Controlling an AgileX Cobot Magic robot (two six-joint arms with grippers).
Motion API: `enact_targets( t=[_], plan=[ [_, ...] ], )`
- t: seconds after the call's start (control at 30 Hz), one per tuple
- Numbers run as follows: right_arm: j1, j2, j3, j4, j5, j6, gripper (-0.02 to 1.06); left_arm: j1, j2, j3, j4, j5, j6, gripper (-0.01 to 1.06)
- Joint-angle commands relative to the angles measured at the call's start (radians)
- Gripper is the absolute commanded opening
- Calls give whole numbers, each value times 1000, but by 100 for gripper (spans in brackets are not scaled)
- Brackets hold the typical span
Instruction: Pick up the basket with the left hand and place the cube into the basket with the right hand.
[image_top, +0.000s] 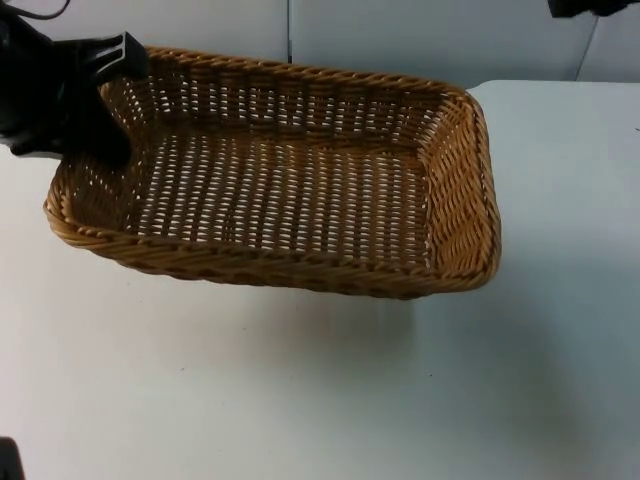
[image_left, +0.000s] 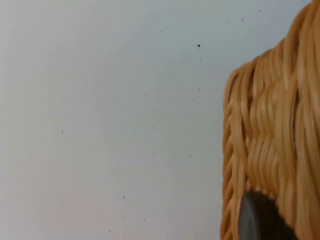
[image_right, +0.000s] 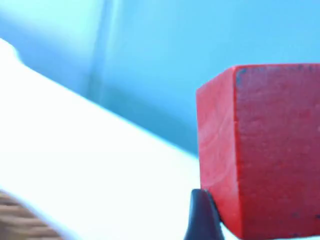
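the left gripper (image_top: 112, 95) is clamped on the wicker basket (image_top: 290, 180) rim, tilted above the white table (image_top: 300, 400). the right gripper (image_right: 210, 220) pinches the red cube (image_right: 260, 150) before the grey partition wall (image_right: 200, 60).

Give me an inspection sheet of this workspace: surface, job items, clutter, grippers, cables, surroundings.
Surface: white table, with small dark specks in the left wrist view.
Job's things: wicker basket, tilted, its near right part off the table with a shadow beneath, nothing inside; red cube held up in the right wrist view, not yet in the basket.
Clutter: nothing seen.
Grippers: left gripper at the basket's far left corner, closed on its rim; right gripper grips the red cube off the table.
Cables: left out, robot's own.
Surroundings: grey partition wall behind the table.
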Motion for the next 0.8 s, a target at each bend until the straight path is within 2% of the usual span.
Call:
enact_targets(
  t=[0.0,0.03,0.1,0.2,0.3,0.7,0.77],
  plan=[
    [43,-20,2,5,176,146,0,-3,-16,-12,-32,2,-8,0],
    [43,-20,2,5,176,146,0,-3,-16,-12,-32,2,-8,0],
    [79,-15,2,6,252,164,0,-3,-16,-12,-32,2,-8,0],
    [129,-8,2,6,256,164,0,-3,-16,-12,-32,2,-8,0],
    [204,16,2,6,208,164,0,-3,-16,-12,-32,-1,-8,0],
    [293,121,2,6,175,186,0,-3,-16,-12,-32,-1,-8,0],
    [314,131,2,6,157,186,6,-3,-16,-12,-32,-1,-8,0]
  ],
)
